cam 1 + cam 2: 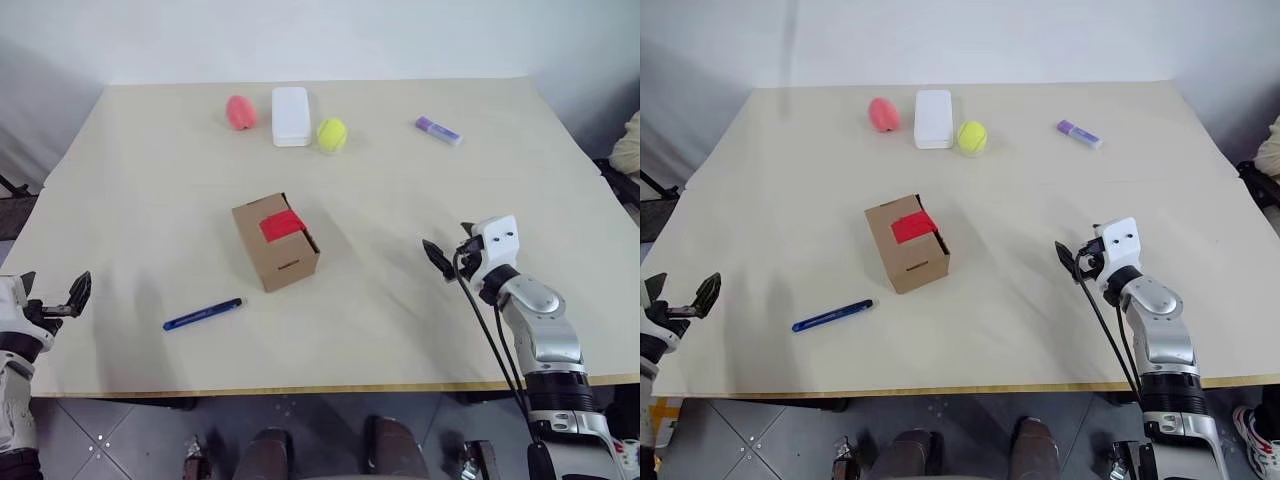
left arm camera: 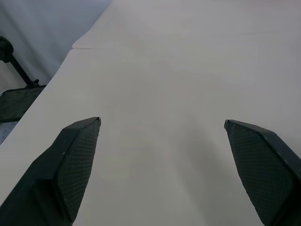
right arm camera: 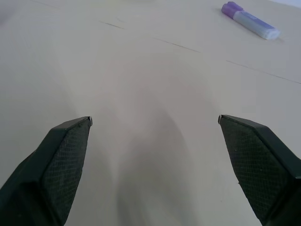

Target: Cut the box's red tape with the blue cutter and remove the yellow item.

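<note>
The brown cardboard box (image 1: 275,242) sits near the middle of the table (image 1: 400,340), with the red tape (image 1: 281,225) across its top seam. The yellow item is in plain view. The blue cutter (image 1: 203,314) lies flat in front of the box, to its left, near the table's front edge. My left gripper (image 1: 54,288) hovers open at the table's left front corner, left of the cutter, with nothing between its fingers (image 2: 75,160). My right gripper (image 1: 452,248) is open and empty over bare tabletop to the right of the box, its fingers (image 3: 61,160) spread wide.
At the back of the table stand a pink-red egg-shaped object (image 1: 239,112), a white plastic case (image 1: 291,116) and a yellow-green tennis ball (image 1: 332,134). A purple marker (image 1: 438,130) lies at the back right. A person's sleeve (image 1: 628,145) shows at the right edge.
</note>
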You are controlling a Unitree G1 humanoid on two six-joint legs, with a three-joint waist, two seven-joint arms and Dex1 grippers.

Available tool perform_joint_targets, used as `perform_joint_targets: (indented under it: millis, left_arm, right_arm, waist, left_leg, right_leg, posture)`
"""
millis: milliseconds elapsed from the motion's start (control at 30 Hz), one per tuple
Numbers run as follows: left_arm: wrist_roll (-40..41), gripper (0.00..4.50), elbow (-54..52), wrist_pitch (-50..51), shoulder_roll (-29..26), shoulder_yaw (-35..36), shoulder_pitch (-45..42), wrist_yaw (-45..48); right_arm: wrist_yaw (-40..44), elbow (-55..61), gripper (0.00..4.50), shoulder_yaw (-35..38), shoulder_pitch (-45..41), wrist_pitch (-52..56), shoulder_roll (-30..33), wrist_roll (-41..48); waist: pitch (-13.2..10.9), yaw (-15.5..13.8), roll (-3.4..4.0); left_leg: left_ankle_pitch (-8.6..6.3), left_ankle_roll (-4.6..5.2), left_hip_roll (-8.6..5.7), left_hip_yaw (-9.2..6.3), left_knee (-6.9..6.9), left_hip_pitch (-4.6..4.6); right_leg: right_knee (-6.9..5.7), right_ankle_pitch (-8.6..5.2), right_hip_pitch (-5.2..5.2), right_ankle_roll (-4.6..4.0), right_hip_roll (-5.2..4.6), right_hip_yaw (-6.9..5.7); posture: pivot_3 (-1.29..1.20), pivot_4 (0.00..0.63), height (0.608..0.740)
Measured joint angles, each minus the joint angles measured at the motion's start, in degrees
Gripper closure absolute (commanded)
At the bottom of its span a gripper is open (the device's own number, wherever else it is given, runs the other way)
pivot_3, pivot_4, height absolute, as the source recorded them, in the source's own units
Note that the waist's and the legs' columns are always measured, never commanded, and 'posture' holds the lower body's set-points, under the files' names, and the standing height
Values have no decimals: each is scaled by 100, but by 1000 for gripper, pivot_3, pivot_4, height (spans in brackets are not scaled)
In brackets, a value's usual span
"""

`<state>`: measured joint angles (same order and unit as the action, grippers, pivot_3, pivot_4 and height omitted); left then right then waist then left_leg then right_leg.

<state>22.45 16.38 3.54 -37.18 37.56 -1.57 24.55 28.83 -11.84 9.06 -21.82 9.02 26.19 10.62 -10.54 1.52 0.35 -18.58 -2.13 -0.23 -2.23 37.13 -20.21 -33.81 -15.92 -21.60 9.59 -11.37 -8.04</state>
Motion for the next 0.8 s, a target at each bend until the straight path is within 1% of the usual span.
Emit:
perform_joint_targets:
  millis: [200,400,467,500,533,600,667,733,800]
  left_arm:
    - [3,17,11,12,3,-13,-149,-64]
    - [-10,17,-1,674,2,-102,-266,-372]
    - [0,393,-4,640,2,-205,-277,-201]
    - [6,564,-11,597,2,-265,-289,-64]
    - [33,825,-22,577,2,-319,-335,54]
    - [144,1322,-31,615,3,-325,-471,151]
    - [228,1785,-49,681,-37,-415,-590,441]
    - [267,2288,-49,796,-112,-639,-751,767]
    - [269,2927,-26,872,-185,-850,-933,1037]
  right_arm:
    - [-91,31,0,4,3,80,0,0]
    - [-359,82,0,-8,-16,229,0,-184]
    - [-587,74,0,-77,-92,233,0,-417]
    - [-645,76,175,-134,-153,235,-1,-491]
    - [-646,115,357,-179,-186,240,-2,-508]
    - [-517,349,750,-271,-174,295,-33,-461]
    - [-343,497,1114,-429,-223,524,-75,-397]
    - [-180,505,1636,-638,-360,697,-183,-342]
    - [-43,518,2338,-766,-488,850,-234,-280]
  waist:
    - [0,1,0]
    - [0,3,0]
    - [0,2,0]
    - [0,2,0]
    - [0,2,0]
    - [-1,1,-1]
    - [-1,3,-1]
    - [-1,8,-1]
    - [-1,7,-1]
  left_leg:
    - [-1,-1,1,5,0,1]
    - [-2,0,1,10,0,3]
    - [-2,0,1,19,1,2]
    - [-2,0,1,22,0,2]
    - [-2,0,2,24,0,2]
    - [-2,-1,5,25,0,2]
    - [-3,0,5,29,2,2]
    - [-3,0,5,33,5,2]
    - [-3,1,5,35,6,1]
  right_leg:
    - [0,0,-3,0,2,6]
    - [-2,0,-5,0,3,12]
    - [-4,0,-12,0,4,21]
    - [-3,0,-14,0,4,25]
    - [-3,0,-15,0,5,27]
    - [-3,0,-17,0,8,28]
    - [-3,0,-17,0,8,30]
    - [-4,1,-19,-1,9,33]
    - [-5,1,-23,-2,10,37]
  posture:
    - [0,150,740]
    - [0,150,740]
    - [0,150,740]
    - [0,150,740]
    - [0,150,740]
    - [0,150,740]
    - [0,150,740]
    - [0,150,740]
    - [0,150,740]
